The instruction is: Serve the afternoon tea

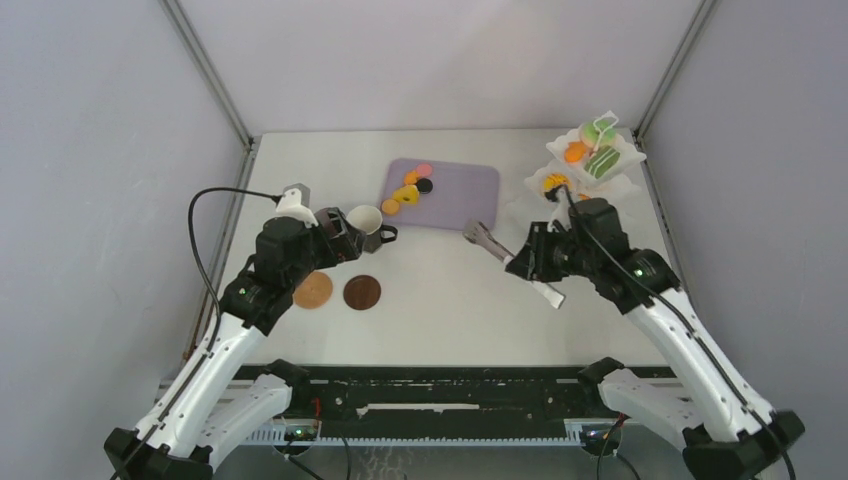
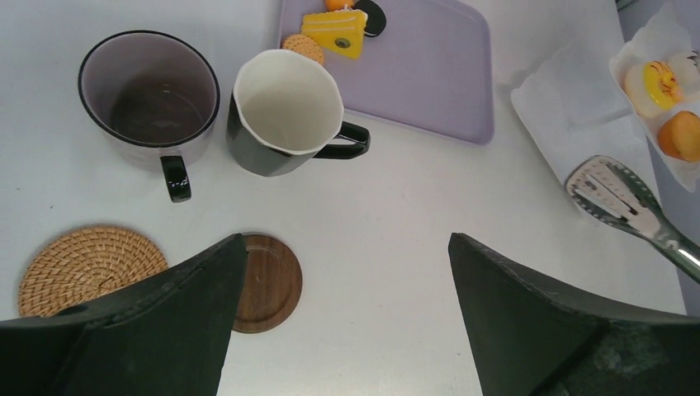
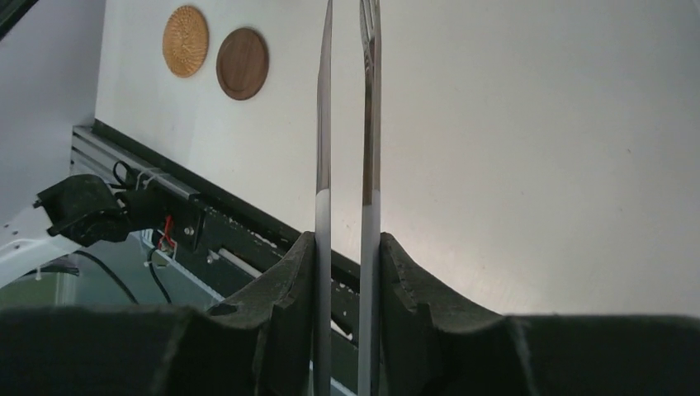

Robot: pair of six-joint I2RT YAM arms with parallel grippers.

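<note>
1. Grey walls close in the white bench [image 1: 450, 330], and both arms reach forward from its near edge.
2. In the top view, the left end effector [image 1: 348, 236] hovers just beside the dark mug [image 1: 364, 219]. The mug is white inside and stands upright on the bench off the near left corner of the lilac tray [image 1: 465, 190].
3. The woven coaster [image 1: 313, 290] and the wooden coaster [image 1: 362, 292] lie side by side nearer the arm bases, apart from the mug.
4. Small sweets [image 1: 408, 190] cluster at the tray's left end. The white three-tier stand [image 1: 592, 158] at the far right corner carries orange and green ones.
5. The right end effector [image 1: 522, 264] pinches the tongs [image 1: 484, 240] partway along, with their head towards the tray.
6. In the left wrist view, the left end effector's fingers [image 2: 165, 322] are spread wide with nothing between them.
7. The mauve mug [image 2: 148, 91] and the dark mug stand upright just beside each other beyond the fingers. Contact between them cannot be told.
8. The mauve mug's handle points towards the camera, and the dark mug's handle points right.
9. Both coasters lie on the near side of the mugs. The wooden one is partly behind the left finger.
10. The tongs' head shows at the right edge, near the stand's lowest tier.
11. In the right wrist view, the right end effector's fingers [image 3: 289, 289] press the two tong blades close together.
12. The blades run up the middle of the frame above the bench, and both coasters lie at the upper left.
</note>
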